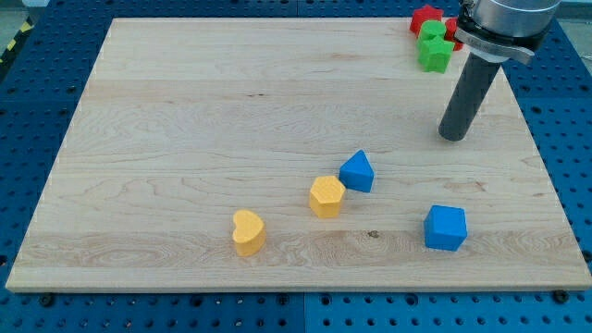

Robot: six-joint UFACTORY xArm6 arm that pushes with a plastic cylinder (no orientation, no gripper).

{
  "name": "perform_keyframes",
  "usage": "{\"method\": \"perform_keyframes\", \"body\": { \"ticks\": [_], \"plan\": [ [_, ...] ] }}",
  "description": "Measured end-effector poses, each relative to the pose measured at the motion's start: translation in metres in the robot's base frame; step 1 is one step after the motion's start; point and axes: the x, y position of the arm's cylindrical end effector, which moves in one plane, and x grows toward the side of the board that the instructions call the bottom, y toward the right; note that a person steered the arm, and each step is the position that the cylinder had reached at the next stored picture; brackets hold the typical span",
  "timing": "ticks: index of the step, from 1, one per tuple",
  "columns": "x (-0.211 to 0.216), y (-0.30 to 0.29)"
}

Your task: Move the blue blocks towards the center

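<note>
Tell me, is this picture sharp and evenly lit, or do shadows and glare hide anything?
In the camera view, lighting is soft and even, with no glare on the wooden board; the blue cube, blue wedge-shaped block and two yellow blocks are crisp, casting only faint shadows; my tip shows a small dark shadow at its base; the arm's upper part is cropped at the view's top.

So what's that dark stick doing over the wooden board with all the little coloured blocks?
That stick is a robot arm's pushing rod; its job is to slide the blue blocks toward the middle. Right now my tip rests on the wooden board at the view's right, touching nothing. The blue cube lies below it, near the bottom right. The blue pointed block sits left of that, beside a yellow block. A yellow heart lies further left, and red and green blocks cluster at the top right.
</note>
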Motion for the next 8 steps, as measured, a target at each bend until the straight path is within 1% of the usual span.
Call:
{"method": "perform_keyframes", "body": {
  "ticks": [1, 2, 3, 4, 5, 6, 7, 8],
  "plan": [
    [0.000, 0.000],
    [0.017, 0.000],
    [0.057, 0.005],
    [0.105, 0.025],
    [0.152, 0.020],
    [0.173, -0.004],
    [0.173, -0.023],
    [0.156, -0.024]
  ]
}}
